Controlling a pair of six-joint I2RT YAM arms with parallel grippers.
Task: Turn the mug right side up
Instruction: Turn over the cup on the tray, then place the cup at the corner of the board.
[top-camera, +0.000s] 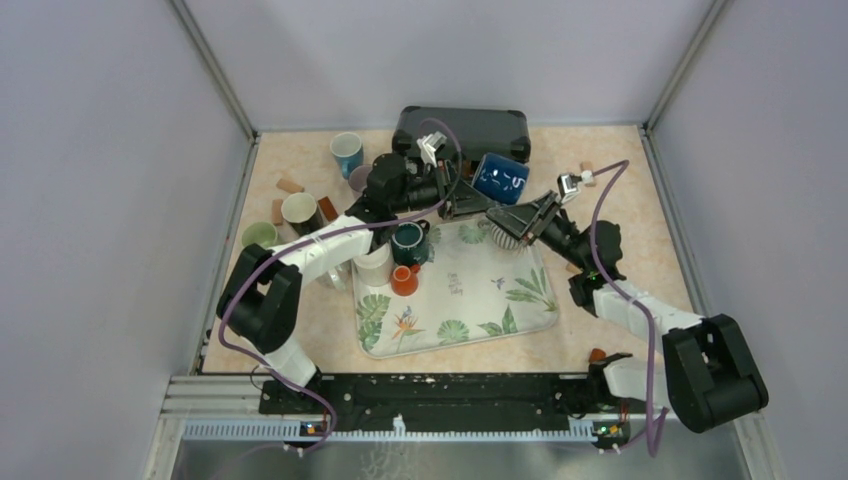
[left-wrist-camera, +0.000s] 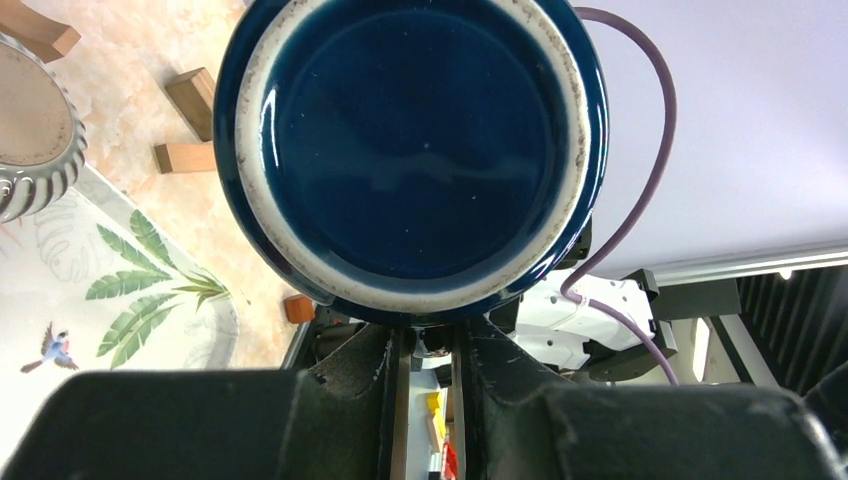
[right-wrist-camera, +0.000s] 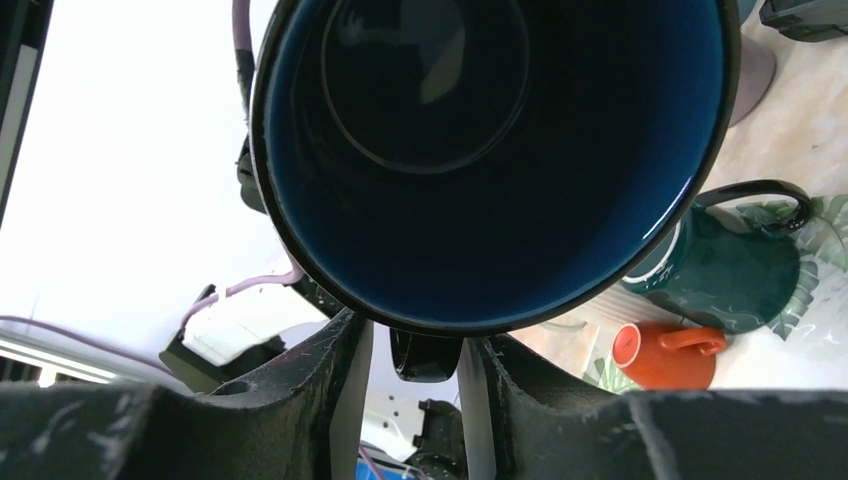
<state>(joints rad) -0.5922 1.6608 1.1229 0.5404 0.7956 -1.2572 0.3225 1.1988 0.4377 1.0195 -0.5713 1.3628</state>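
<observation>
White marks on the blue mug (top-camera: 500, 178) (likewise small print on the tray (top-camera: 480, 300)) are illegible.

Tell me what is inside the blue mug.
Nothing shows: the blue mug has a bare glazed wall and floor in the right wrist view. Its upper rim lies outside the frame.

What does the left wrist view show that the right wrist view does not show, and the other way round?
Only the left wrist view: the underside of the blue mug, wooden blocks and a ribbed grey cup. Only the right wrist view: the mug's open mouth and dark inside, a green mug and a small orange cup. Both: the same blue mug, filling most of the picture, and part of the leaf-printed tray.
</observation>
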